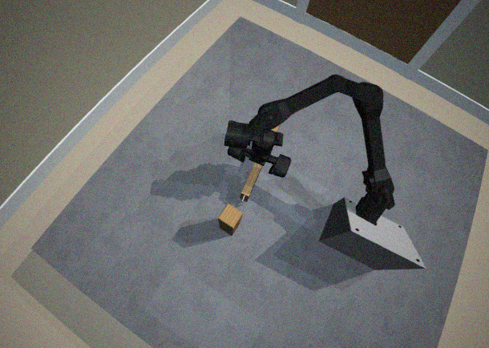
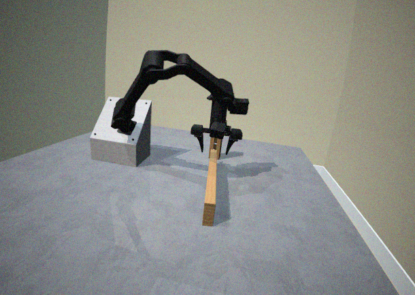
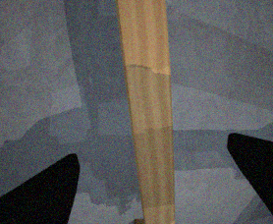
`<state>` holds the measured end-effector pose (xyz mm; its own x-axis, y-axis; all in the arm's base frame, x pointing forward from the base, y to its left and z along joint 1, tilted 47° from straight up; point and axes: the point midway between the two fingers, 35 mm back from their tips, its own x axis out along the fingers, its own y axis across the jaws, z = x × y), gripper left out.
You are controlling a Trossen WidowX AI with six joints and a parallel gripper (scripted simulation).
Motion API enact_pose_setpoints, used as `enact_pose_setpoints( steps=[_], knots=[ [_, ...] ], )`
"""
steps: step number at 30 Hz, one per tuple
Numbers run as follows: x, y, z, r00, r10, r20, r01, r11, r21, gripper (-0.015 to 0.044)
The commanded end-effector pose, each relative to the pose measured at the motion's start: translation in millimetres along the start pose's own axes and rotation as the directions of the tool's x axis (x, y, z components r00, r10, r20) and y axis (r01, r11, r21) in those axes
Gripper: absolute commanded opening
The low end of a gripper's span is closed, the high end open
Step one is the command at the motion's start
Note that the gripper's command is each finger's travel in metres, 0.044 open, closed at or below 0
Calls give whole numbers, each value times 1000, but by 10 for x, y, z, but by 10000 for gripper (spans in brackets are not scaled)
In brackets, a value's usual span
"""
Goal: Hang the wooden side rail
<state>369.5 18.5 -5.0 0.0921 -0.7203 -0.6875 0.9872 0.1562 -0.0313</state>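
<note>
The wooden side rail [image 1: 252, 179] [image 2: 211, 184] [image 3: 151, 103] lies along the table, its far end resting on it. The steel hooks [image 1: 243, 199] stick out of its post-side end towards the headboard post [image 1: 230, 216] [image 2: 220, 149], with a gap between hooks and post. The post stands upright; part of its slot with a pin shows in the exterior view. My gripper [image 1: 258, 161] [image 2: 214, 152] [image 3: 154, 151] is wide open and empty, pointing down above the rail, one finger to each side of it. How far the fingertips are above the rail is hard to tell.
The arm's wedge-shaped base [image 1: 385, 237] [image 2: 113, 150] stands to one side of the post and rail. The arm arches over from it to the rail. Pale floor shows past the table's edge in the top view.
</note>
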Motion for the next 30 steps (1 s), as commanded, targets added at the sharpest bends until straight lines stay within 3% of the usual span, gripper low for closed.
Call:
enact_pose_setpoints(
  steps=[1,30],
  knots=[
    [55,-16,2,1000,-4,5,4,1000,-7,440],
    [523,-8,4,1000,-4,5,4,1000,-7,440]
  ],
)
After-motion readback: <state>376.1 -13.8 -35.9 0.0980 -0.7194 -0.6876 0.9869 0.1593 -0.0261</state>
